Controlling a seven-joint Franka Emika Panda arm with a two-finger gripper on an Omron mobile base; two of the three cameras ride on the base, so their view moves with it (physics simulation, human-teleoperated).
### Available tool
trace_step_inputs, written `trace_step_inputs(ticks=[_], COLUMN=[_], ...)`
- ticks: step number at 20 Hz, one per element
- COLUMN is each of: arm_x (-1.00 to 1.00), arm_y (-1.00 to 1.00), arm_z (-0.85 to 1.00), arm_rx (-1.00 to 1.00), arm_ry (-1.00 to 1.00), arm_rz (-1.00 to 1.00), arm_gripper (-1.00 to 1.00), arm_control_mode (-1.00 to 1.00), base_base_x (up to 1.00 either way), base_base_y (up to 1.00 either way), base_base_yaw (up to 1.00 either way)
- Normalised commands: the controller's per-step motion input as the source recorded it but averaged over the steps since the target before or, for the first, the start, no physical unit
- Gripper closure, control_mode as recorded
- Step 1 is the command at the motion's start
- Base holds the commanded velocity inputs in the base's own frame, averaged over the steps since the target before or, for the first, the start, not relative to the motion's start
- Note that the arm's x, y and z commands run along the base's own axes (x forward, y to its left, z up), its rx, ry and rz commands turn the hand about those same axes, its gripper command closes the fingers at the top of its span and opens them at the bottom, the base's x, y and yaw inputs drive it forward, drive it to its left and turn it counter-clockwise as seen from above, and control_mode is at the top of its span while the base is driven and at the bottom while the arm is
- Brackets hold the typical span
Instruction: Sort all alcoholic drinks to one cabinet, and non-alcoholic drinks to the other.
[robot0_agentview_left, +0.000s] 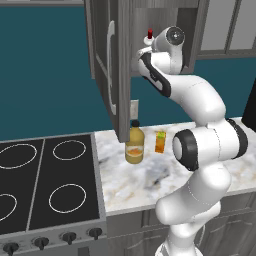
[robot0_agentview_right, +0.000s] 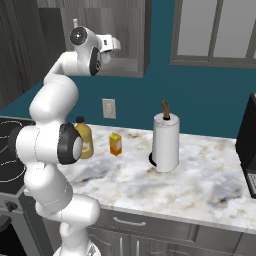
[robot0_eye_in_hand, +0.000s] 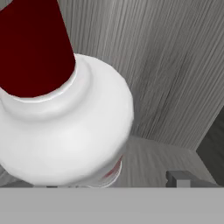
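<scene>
White bottle with a dark red cap (robot0_eye_in_hand: 61, 127) stands inside the open upper cabinet (robot0_agentview_left: 115, 70), just placed there by appearances. Gripper (robot0_agentview_left: 148, 50) fingers spread, holding nothing. Next: withdraw and fetch the amber bottle (robot0_agentview_left: 134, 146) on the counter (robot0_agentview_left: 150, 180).

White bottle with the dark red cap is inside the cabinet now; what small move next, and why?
Probably draw the claw straight back out of the open grey wall cabinet. The white bottle with the dark red cap stands on the cabinet shelf, and the amber glass bottle and small orange carton wait on the marble counter.
</scene>
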Motion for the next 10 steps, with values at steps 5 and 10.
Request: trace_step_inputs(ticks=[5,10], arm_x=[0.12,0.17], arm_y=[0.00,0.00], arm_z=[0.02,0.05], arm_rx=[0.00,0.00], arm_ry=[0.00,0.00], arm_rz=[-0.03,-0.04], arm_gripper=[-1.00,-1.00], arm_control_mode=[-1.00,-1.00], base_base_x=[0.00,0.00], base_base_y=[0.00,0.00], base_base_yaw=[0.00,0.00])
